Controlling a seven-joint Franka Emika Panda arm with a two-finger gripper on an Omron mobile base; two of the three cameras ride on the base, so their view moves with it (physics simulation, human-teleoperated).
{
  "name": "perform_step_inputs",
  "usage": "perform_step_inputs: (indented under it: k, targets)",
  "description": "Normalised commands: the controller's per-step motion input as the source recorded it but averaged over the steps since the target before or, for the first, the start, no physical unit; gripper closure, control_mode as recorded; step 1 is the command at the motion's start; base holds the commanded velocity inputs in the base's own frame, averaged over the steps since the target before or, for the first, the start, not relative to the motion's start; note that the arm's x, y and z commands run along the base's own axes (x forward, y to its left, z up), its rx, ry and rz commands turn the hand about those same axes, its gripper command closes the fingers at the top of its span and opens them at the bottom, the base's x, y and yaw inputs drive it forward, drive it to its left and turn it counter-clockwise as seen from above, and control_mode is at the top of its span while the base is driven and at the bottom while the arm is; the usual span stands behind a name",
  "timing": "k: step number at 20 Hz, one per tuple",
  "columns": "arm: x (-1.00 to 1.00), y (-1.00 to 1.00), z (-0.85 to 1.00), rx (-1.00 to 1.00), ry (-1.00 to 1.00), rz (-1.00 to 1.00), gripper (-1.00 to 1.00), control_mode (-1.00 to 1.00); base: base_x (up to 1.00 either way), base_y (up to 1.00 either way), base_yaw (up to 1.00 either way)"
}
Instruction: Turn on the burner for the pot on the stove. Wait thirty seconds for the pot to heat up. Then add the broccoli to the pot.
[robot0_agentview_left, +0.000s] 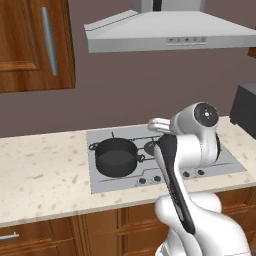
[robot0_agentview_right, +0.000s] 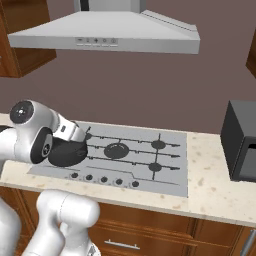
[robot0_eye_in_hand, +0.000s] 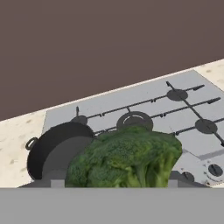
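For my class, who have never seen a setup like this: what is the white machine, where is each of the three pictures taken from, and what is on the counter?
The white machine is a robot arm in a computer-drawn kitchen. Two cameras ride on its base, behind it to the left and right; the third sits on its hand, looking along the gripper. On the counter lies a silver stove with a dark pot on one burner and a row of knobs along its front. A hood hangs above; a dark appliance stands to the right. In the hand view broccoli sits right at the gripper, apparently held.
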Motion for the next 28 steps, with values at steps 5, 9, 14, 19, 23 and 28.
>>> perform_step_inputs:
  k: [5, 9, 14, 19, 23, 28]
  targets:
    - [-0.02, 1.0, 0.17, 0.03, 0.0, 0.04, 1.0, -1.0, 0.0, 0.0, 0.0]
    - [0.0, 1.0, 0.06, 0.05, 0.1, 0.04, 1.0, -1.0, 0.0, 0.0, 0.0]
    - [0.0, 0.1, 0.02, 0.01, 0.01, 0.0, 1.0, -1.0, 0.0, 0.0, 0.0]
    - [0.1, 0.0, 0.0, 0.1, 0.22, 0.0, 1.0, -1.0, 0.0, 0.0, 0.0]
    - [0.01, 0.0, -0.11, 0.15, 0.23, 0.0, 1.0, -1.0, 0.0, 0.0, 0.0]
    - [0.0, 0.0, -0.04, 0.0, 0.02, 0.0, 1.0, -1.0, 0.0, 0.0, 0.0]
